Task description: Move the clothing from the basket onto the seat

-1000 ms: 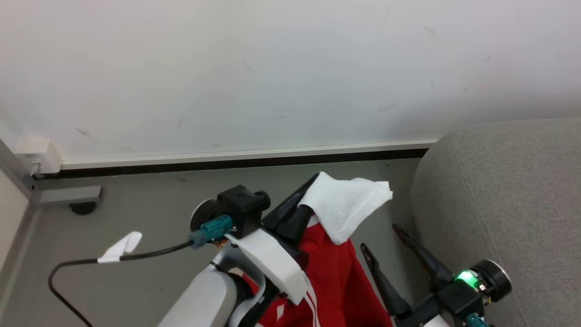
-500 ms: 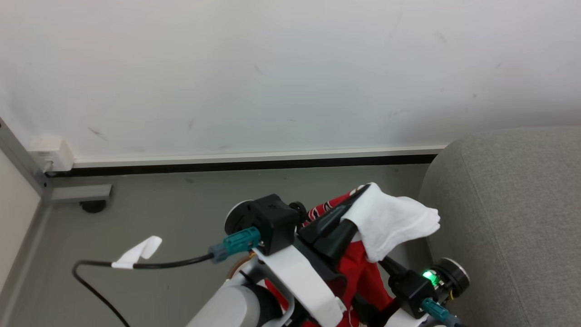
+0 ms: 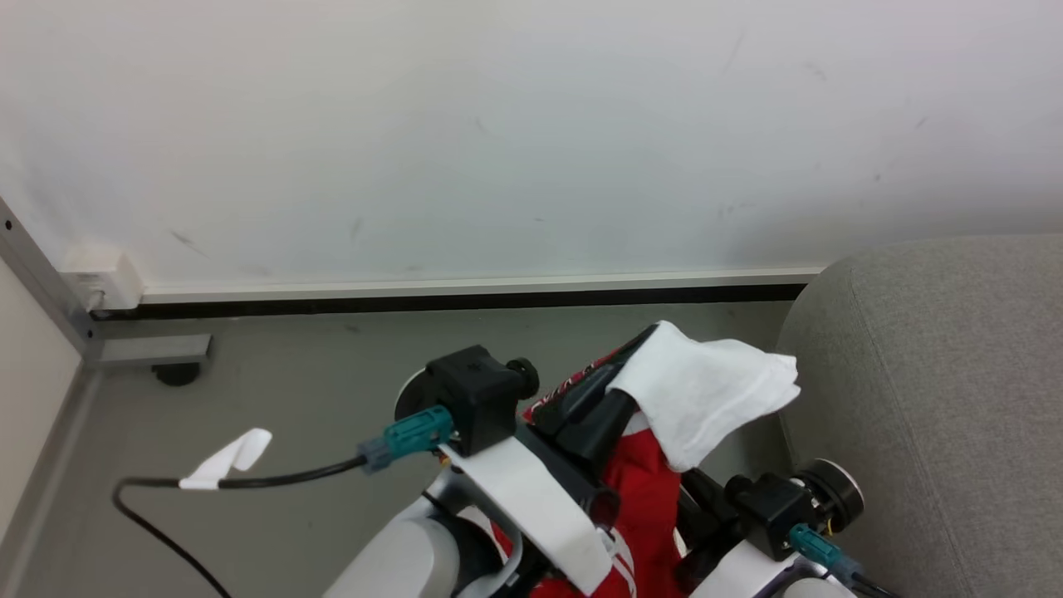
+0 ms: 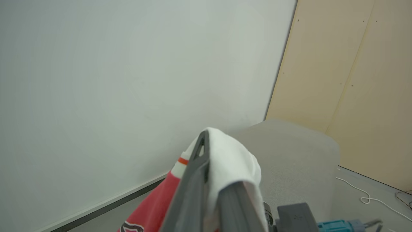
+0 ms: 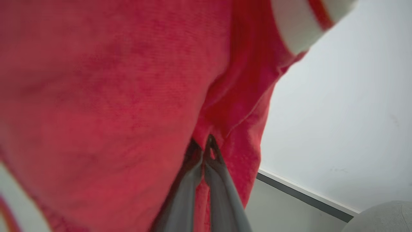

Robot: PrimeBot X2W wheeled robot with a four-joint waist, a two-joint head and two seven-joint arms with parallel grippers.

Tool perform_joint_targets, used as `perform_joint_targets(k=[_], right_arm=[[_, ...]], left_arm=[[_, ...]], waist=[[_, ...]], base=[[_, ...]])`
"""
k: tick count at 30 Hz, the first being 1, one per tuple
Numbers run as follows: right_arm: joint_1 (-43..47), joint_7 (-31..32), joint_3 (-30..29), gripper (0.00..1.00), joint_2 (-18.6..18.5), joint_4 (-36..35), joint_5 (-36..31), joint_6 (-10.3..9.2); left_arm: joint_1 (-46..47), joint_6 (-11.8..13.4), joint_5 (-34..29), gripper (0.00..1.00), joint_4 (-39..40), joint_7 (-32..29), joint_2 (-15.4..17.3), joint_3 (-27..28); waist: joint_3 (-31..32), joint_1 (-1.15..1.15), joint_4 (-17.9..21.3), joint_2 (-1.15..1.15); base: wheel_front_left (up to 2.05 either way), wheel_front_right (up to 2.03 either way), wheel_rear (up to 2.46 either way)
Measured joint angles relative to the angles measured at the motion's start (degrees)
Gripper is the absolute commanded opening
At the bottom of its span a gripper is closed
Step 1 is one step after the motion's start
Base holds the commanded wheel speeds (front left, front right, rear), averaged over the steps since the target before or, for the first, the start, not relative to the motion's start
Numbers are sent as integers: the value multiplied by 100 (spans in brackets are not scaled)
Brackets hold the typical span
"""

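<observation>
Well left of the large, rounded, light grey fabric sofa [image 3: 955, 374], a thin black cable [image 3: 274, 477] with a white tape tag runs from the left wrist camera above the smooth grey floor [image 3: 291, 374], below a scuffed white wall [image 3: 498, 124]. Nearer the sofa, the left gripper [image 3: 635, 353] is clamped on the clothing. A soft white cloth piece [image 3: 706, 390] drapes over its fingertips, loose corner pointing at the sofa. A bright red sports garment [image 3: 644, 490] with white stripes hangs beneath, long axis running downward. Just beside the sofa, the right gripper [image 5: 202, 146] is pinched tight on a fold of the red fabric.
</observation>
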State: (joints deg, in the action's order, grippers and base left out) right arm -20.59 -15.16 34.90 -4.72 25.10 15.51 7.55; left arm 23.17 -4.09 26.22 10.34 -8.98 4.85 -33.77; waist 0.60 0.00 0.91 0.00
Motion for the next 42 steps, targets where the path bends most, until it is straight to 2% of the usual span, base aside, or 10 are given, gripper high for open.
perform_joint_targets(k=[2,3,5,6,7,13,24,31,42], right_arm=[[57,0,-109,0,-5,-109,57,0],[83,0,-170,0,-12,-156,77,0],[116,1,-285,0,-40,-261,126,0],[131,1,-348,0,-62,-318,138,0],[148,1,-410,0,-81,-368,144,0],[205,1,-940,0,-277,-727,170,0],[465,1,-1882,0,-632,-1193,49,0],[542,1,-2143,0,-689,-1400,-1,0],[558,1,-2084,0,-738,-1427,-7,0]], left_arm=[[-13,59,0,0,-27,40,21,70],[-18,74,0,8,-44,63,45,116],[-51,133,-2,39,-99,158,91,207],[-83,167,-13,72,-133,211,118,242],[-121,189,-16,100,-179,263,132,282],[-438,236,-110,100,-539,669,274,333],[-1081,140,-520,100,-1362,1637,619,89],[-1162,168,-765,100,-1982,2199,664,41],[-1053,86,-827,100,-2168,2374,480,2]], waist=[[-22,0,17,0],[-33,0,27,0],[-56,0,46,0],[-66,0,57,0],[-76,0,66,0],[-116,0,136,0],[-124,0,248,0],[-139,0,421,0],[-139,0,685,0]], base=[[0,0,0],[0,0,0],[0,0,0],[0,0,0],[0,0,0],[0,0,0],[0,0,0],[0,0,0],[0,0,0]])
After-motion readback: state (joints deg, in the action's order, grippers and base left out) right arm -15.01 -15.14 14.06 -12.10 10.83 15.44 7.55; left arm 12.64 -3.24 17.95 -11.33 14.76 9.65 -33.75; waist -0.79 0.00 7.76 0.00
